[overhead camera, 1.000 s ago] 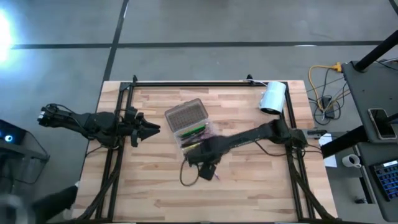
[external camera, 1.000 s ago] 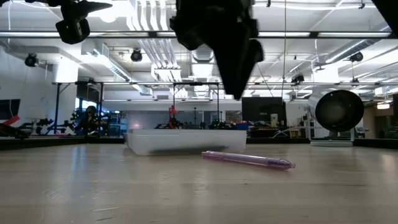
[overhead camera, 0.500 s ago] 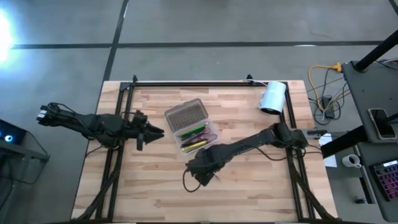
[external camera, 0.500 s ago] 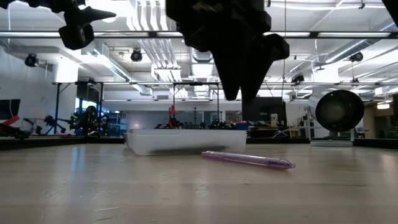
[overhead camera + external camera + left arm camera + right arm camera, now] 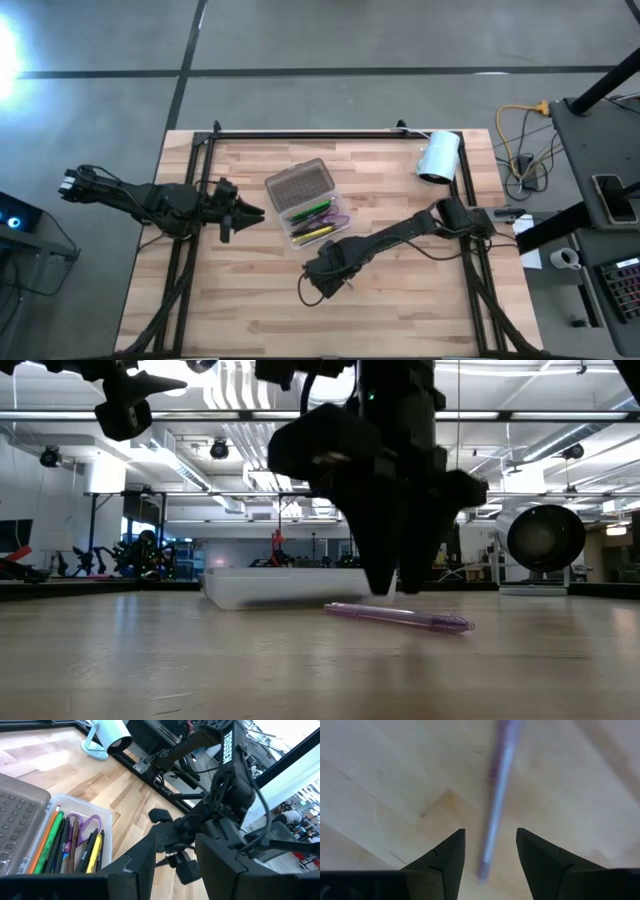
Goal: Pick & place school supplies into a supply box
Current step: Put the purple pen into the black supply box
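Observation:
A purple pen (image 5: 400, 617) lies flat on the wooden table, near of the supply box. My right gripper (image 5: 490, 832) is open and points down over it, with one finger on each side of the pen (image 5: 501, 770) and neither touching; in the low view its tips (image 5: 395, 585) hang just above the table. The supply box (image 5: 305, 200) lies open: a grey textured half (image 5: 298, 183) and a clear half (image 5: 75, 840) holding green, yellow and dark pens and purple-handled scissors (image 5: 86, 826). My left gripper (image 5: 250, 212) hovers open, left of the box.
A white cylindrical lamp stands at the table's far right corner. A black frame rail (image 5: 310, 132) runs along the far edge and down both sides. The right arm (image 5: 400, 235) stretches low across the table's right half. Bare wood (image 5: 250, 300) lies near of the box.
My right gripper has moved from the box's near end a little toward the near edge and come down until its fingers stand on either side of the purple pen. The pen and the box have kept still. My left gripper has edged slightly toward the box.

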Motion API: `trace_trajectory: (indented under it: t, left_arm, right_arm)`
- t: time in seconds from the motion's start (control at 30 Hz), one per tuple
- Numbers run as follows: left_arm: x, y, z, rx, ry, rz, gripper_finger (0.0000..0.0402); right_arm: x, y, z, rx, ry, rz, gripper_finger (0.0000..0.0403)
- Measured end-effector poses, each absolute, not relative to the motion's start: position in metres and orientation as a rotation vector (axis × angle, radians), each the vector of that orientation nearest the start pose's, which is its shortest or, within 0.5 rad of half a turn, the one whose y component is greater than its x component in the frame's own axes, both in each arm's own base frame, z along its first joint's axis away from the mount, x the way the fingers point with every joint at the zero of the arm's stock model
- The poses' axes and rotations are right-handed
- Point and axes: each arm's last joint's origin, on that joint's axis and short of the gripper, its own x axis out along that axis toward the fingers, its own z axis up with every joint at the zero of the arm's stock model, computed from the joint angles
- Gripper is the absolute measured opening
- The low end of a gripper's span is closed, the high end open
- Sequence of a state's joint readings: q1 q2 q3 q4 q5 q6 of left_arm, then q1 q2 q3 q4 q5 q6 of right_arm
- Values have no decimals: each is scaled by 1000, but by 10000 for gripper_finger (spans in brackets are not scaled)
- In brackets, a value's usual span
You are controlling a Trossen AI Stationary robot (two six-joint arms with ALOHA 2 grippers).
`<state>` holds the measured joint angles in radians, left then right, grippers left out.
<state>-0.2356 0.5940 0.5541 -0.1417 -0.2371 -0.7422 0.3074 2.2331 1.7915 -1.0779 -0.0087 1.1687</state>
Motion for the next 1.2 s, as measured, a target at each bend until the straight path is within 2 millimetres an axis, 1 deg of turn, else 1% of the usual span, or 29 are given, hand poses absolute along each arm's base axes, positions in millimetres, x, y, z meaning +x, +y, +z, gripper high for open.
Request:
trace_trajectory:
  t: [0.13, 0.27, 0.4, 0.57, 0.73, 0.87, 1.07, 1.2]
  left_arm:
    - [141, -27, 284, -697, 169, 67, 122]
    - [141, -27, 284, -697, 169, 68, 122]
    - [141, -27, 284, -697, 168, 68, 122]
    - [141, -27, 284, -697, 168, 68, 122]
    - [141, -27, 284, -697, 169, 68, 122]
    - [141, -27, 284, -697, 168, 68, 122]
    - [141, -27, 284, -697, 168, 68, 122]
    - [141, -27, 284, -698, 168, 68, 122]
  right_arm:
    - [416, 133, 152, 744, 1399, -601, 168]
    - [412, 131, 143, 727, 1392, -641, 158]
    - [406, 128, 135, 688, 1399, -659, 134]
    - [401, 125, 128, 637, 1427, -643, 86]
    - [402, 125, 130, 583, 1403, -664, 48]
    - [403, 124, 131, 532, 1409, -623, 31]
    - [403, 123, 132, 450, 1413, -578, 22]
    - [404, 121, 142, 362, 1378, -576, 20]
